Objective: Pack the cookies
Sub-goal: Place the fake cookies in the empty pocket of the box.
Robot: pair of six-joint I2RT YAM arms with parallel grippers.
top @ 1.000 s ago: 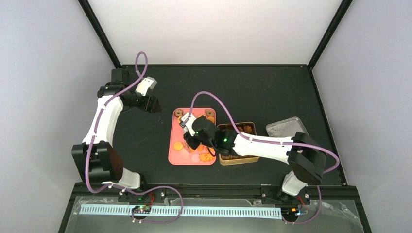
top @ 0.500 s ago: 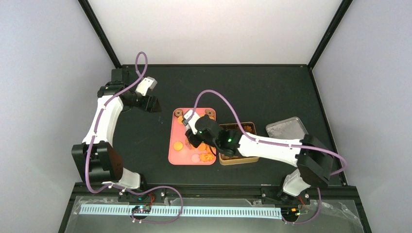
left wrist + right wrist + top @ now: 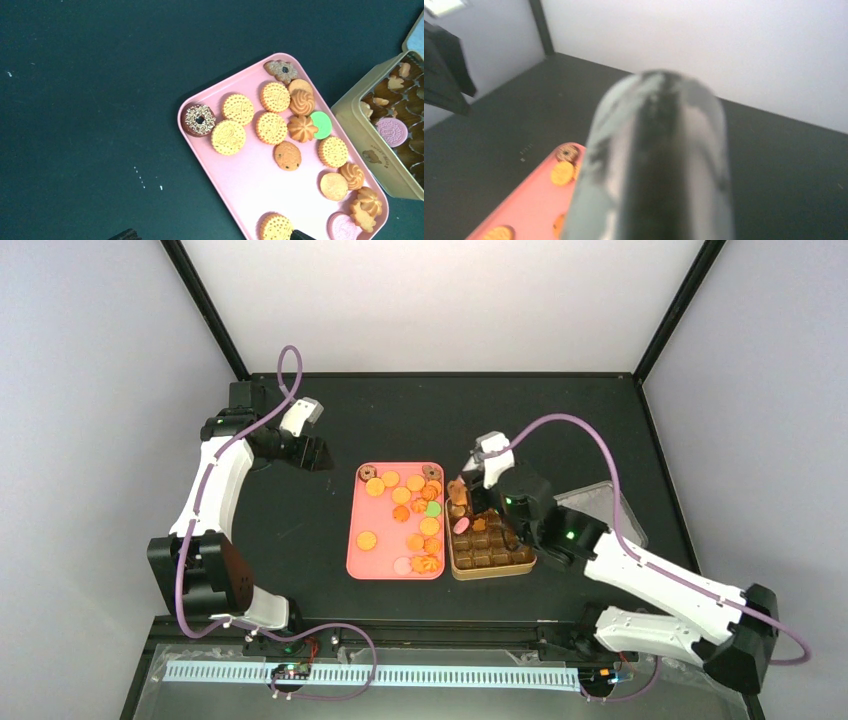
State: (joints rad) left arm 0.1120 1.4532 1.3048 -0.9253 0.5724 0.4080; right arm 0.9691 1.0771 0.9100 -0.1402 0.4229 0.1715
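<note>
The left arm stretches toward the far left of the desk (image 3: pixel 560 420). We see the left hand (image 3: pixel 314 454) poised above bare desk near the far left corner of the pink tray (image 3: pixel 353 558), its fingers spread wide apart. The right arm extends from the near right corner across to the gold tin (image 3: pixel 492 568), with the right hand (image 3: pixel 470 488) above the tin's far left corner. A blurred grey shape (image 3: pixel 654 160) fills the right wrist view, so we cannot tell whether this hand is apart or together. Most of the cookies (image 3: pixel 366 540) lie flat, faces up, on the tray, to the right of the left hand and to the left of the right hand; others sit in the tin by the right hand. Being round, they show no long axis; tray and tin both run lengthwise from near to far.
</note>
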